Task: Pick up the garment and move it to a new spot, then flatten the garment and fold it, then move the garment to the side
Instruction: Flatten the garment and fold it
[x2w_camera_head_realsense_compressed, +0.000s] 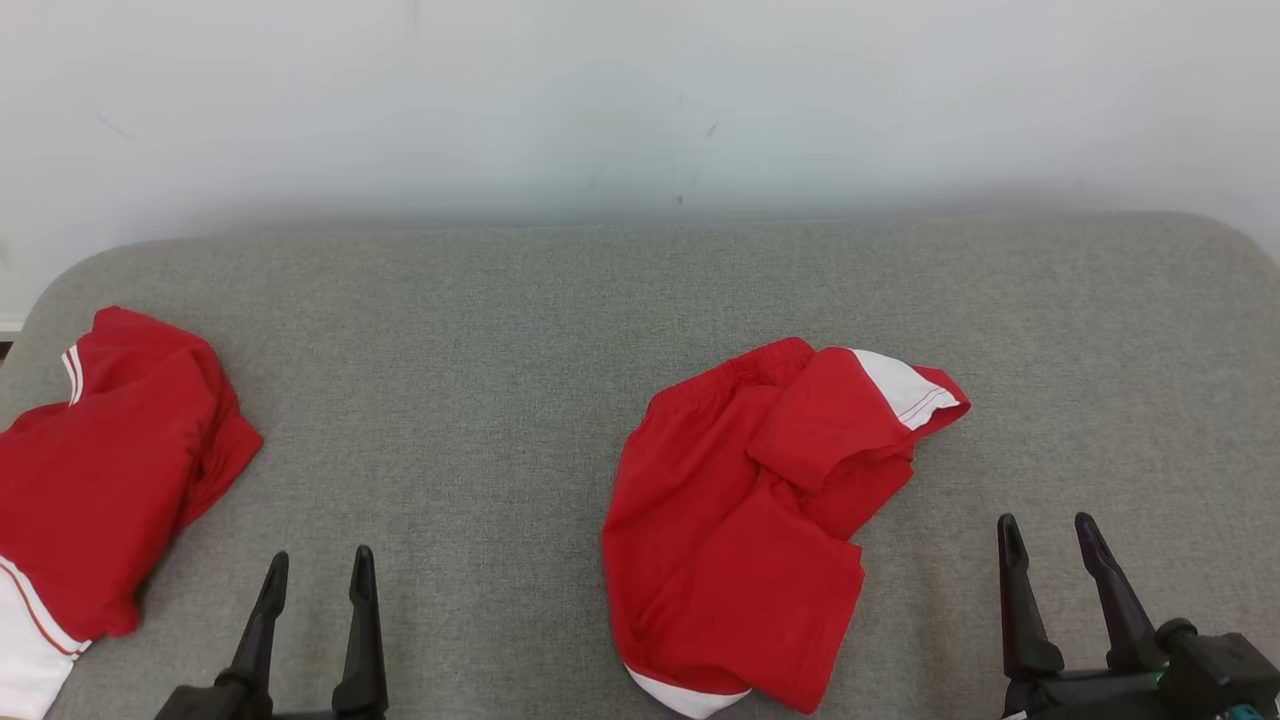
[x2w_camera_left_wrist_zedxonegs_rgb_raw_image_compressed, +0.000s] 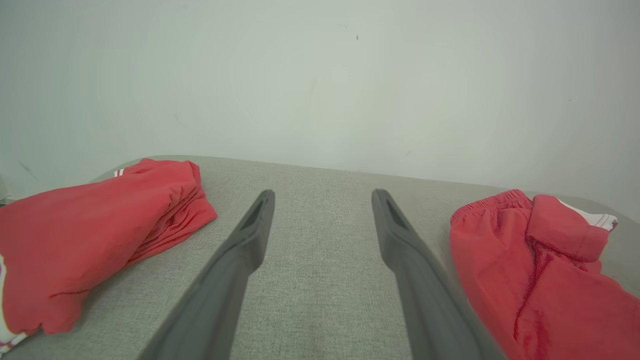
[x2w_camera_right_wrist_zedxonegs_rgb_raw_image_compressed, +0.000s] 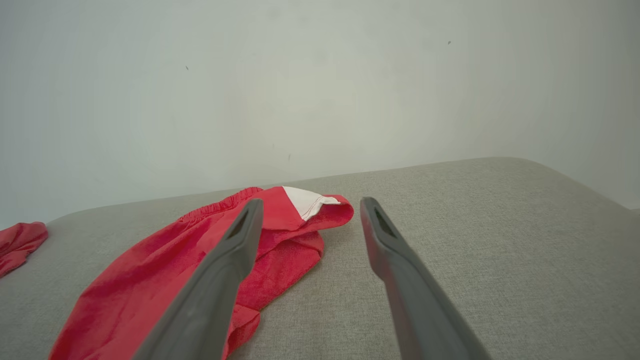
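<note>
A crumpled red garment (x2w_camera_head_realsense_compressed: 745, 520) with white trim lies on the grey surface, right of centre; it looks like shorts with an elastic waistband (x2w_camera_left_wrist_zedxonegs_rgb_raw_image_compressed: 487, 202). It also lies at the left of the right wrist view (x2w_camera_right_wrist_zedxonegs_rgb_raw_image_compressed: 165, 280). My right gripper (x2w_camera_head_realsense_compressed: 1050, 535) is open at the lower right, to the right of the garment and apart from it, with nothing between its fingers (x2w_camera_right_wrist_zedxonegs_rgb_raw_image_compressed: 240, 240). My left gripper (x2w_camera_head_realsense_compressed: 318, 568) is open at the lower left, over bare fabric between the two red pieces, holding nothing.
A second red garment (x2w_camera_head_realsense_compressed: 100, 470) with white trim lies bunched at the far left edge, and appears in the left wrist view (x2w_camera_left_wrist_zedxonegs_rgb_raw_image_compressed: 95, 225). The grey padded surface (x2w_camera_head_realsense_compressed: 480, 330) ends at a pale wall (x2w_camera_head_realsense_compressed: 640, 100) behind. Its corners are rounded.
</note>
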